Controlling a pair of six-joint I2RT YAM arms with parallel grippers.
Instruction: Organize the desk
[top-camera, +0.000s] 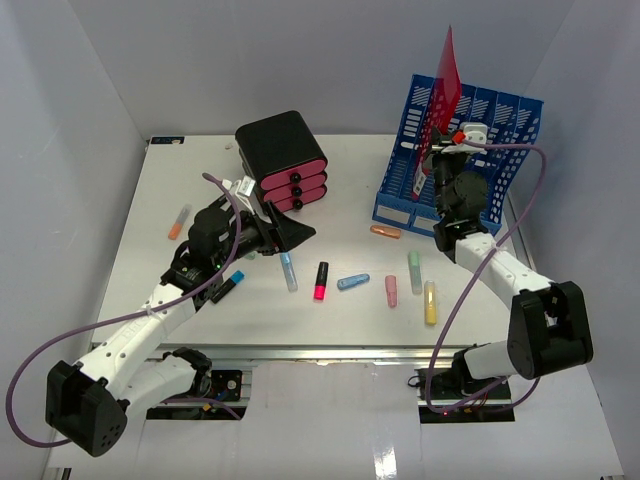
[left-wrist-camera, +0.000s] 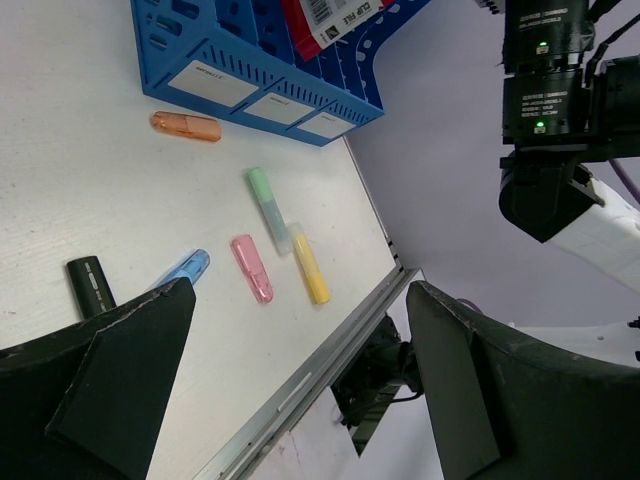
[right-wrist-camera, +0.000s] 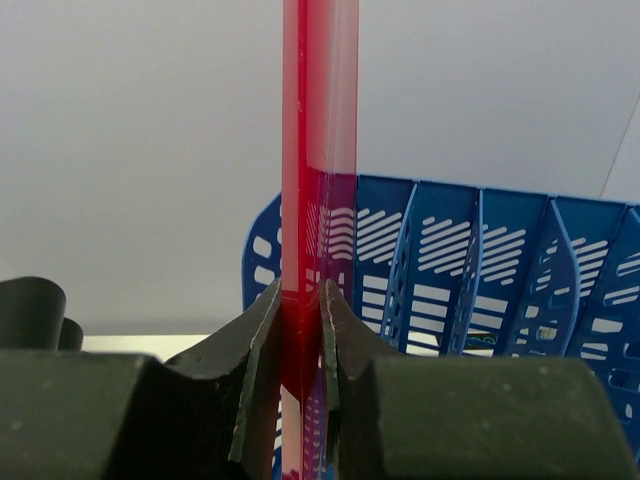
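A thin red folder (right-wrist-camera: 318, 150) is pinched upright in the right arm's (top-camera: 500, 270) jaws above the left end of a blue file rack (top-camera: 490, 120), seemingly for slotting in. The white worktop (top-camera: 270, 320) lies beneath the rack. Left of the rack, the left arm's (top-camera: 140, 320) jaws are spread, empty. Pens (top-camera: 390, 290) are scattered before the rack.

Jaws clamped on upright red folder (right-wrist-camera: 318, 180), blue file rack (right-wrist-camera: 480, 270) behind
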